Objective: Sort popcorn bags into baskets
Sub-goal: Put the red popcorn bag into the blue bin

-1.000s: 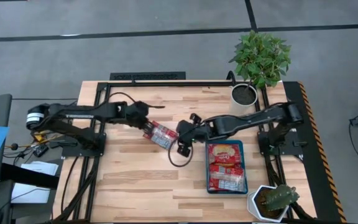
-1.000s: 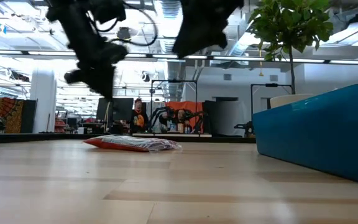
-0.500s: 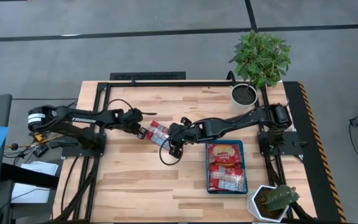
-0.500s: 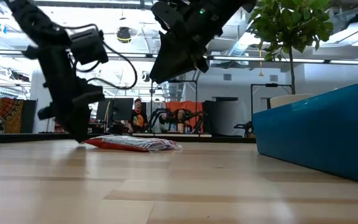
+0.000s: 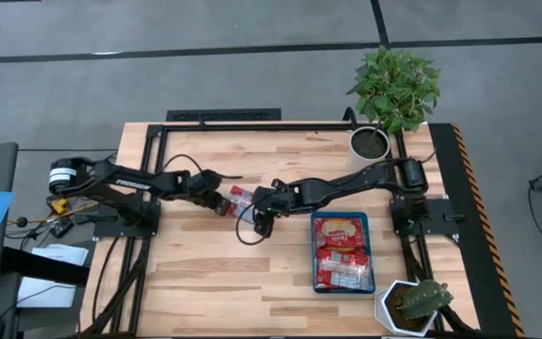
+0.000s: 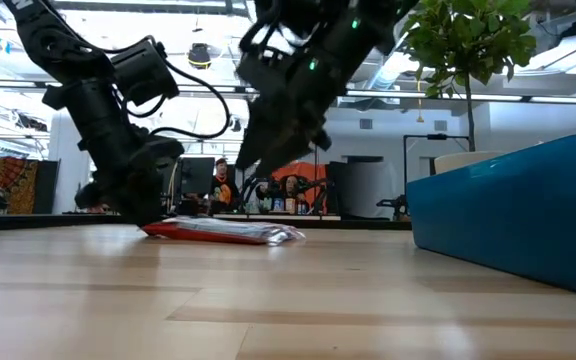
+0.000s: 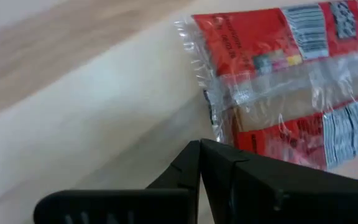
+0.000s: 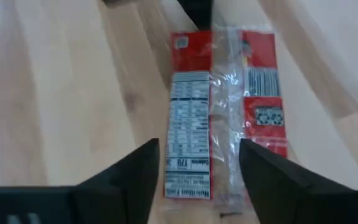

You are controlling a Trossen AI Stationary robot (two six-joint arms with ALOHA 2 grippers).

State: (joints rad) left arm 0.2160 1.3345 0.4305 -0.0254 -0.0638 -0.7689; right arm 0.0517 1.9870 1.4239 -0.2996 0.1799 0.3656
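Observation:
One red popcorn bag [image 5: 242,197] lies flat on the wood at mid-table, label side down, with a clear seam along it [image 8: 222,106]. My left gripper [image 5: 222,201] is shut and low at the bag's left end [image 6: 143,212]. My right gripper [image 5: 260,212] hovers open over the bag's right end [image 6: 268,150]. In the right wrist view its two fingers stand either side of the bag [image 8: 197,168] without touching. The blue tray [image 5: 313,254] sits to the right with several red bags [image 5: 342,235] lying flat inside. My left gripper meets the bag's clear sealed end [image 7: 211,118] with its shut fingertips [image 7: 199,149]. It comes slanting down from the table's left. The bag lies flat on the table [image 6: 223,232].
A white pot with a leafy plant [image 5: 370,143] stands at the far right corner. A second white pot [image 5: 407,306] stands at the near right, just beyond the tray. The tray's blue wall [image 6: 528,220] fills the low view's right. Bare wood lies toward the near edge.
My left gripper has come down from above to table height at the bag's left end. My right gripper has moved toward the table's left and lowered over the bag. The bag has slid slightly toward the right.

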